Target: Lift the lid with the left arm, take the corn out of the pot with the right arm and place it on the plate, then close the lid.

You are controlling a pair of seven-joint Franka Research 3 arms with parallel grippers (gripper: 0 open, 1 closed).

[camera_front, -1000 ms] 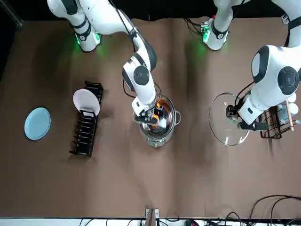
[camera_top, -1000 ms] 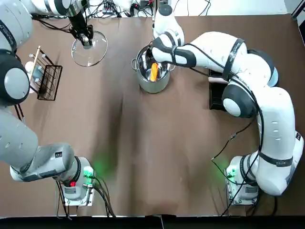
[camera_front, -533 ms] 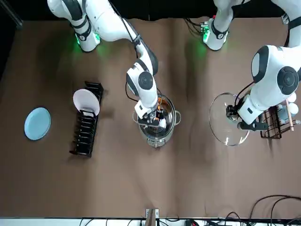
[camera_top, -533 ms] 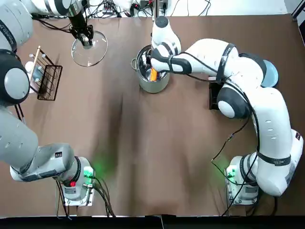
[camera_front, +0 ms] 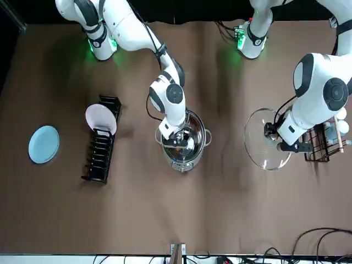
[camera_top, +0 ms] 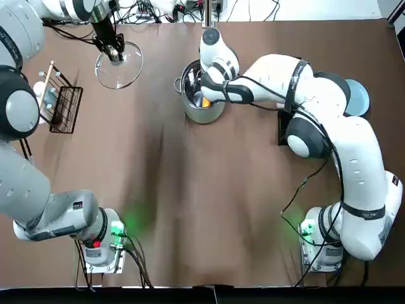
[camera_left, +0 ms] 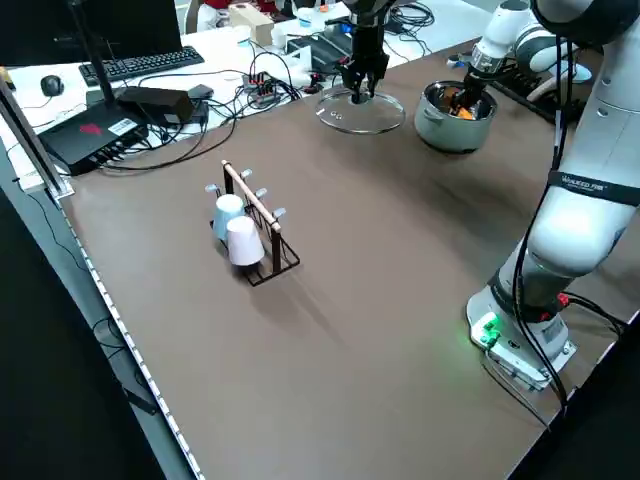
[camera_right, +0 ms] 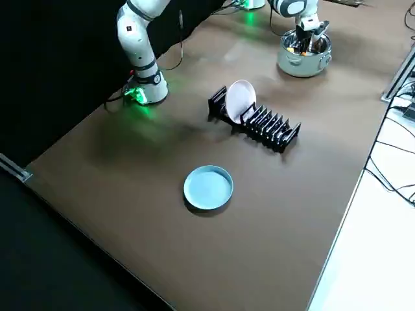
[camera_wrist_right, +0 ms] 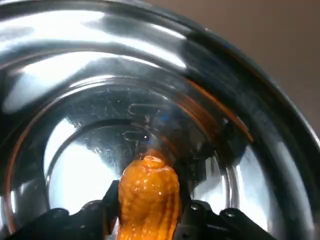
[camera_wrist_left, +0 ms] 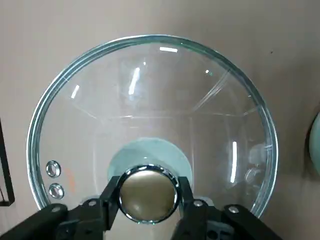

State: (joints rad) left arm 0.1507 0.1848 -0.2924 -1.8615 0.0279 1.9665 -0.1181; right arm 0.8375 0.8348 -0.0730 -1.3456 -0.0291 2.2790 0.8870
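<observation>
Table [camera_left: 350, 330] brown, matte; keyboard [camera_left: 132, 64] and cables [camera_left: 262, 92] alongside

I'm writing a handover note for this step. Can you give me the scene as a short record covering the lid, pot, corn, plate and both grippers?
lid: off the pot, on the robot's left
left gripper: fingers shut on the lid
pot: open
corn: inside the pot
right gripper: down in the pot, fingers against both sides of the corn
plate: blue, on the robot's right, past the dish rack
</observation>
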